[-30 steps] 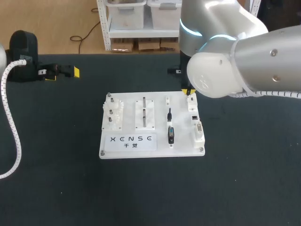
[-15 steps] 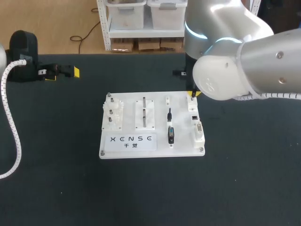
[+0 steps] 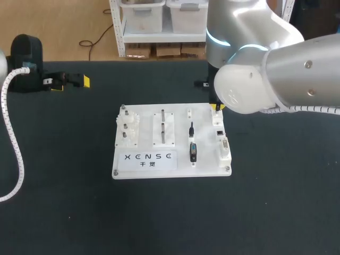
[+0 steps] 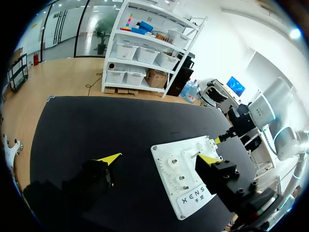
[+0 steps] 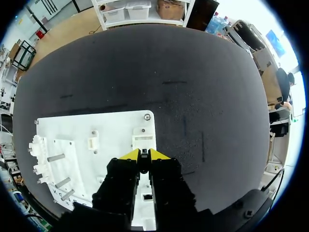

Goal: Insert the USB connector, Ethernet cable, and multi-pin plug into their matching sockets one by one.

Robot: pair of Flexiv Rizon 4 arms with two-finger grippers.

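The white socket board lies mid-table. On it a black USB connector rests in a holder, with a small black plug just behind it. The Ethernet socket and the grey multi-pin part line the board's right edge. My right gripper hangs over the board's far right corner, shut, and a small dark thing shows between its fingers. In the right wrist view this gripper sits just in front of a small white socket block. My left gripper is far off at the back left, open and empty.
White peg and gear fixtures and three metal posts fill the board's left half. A white coiled cable hangs along my left arm at the table's left. Bare black mat surrounds the board.
My right gripper has shifted slightly to the right and nearer, onto the board's far right corner. The left arm and the board's parts have not moved.
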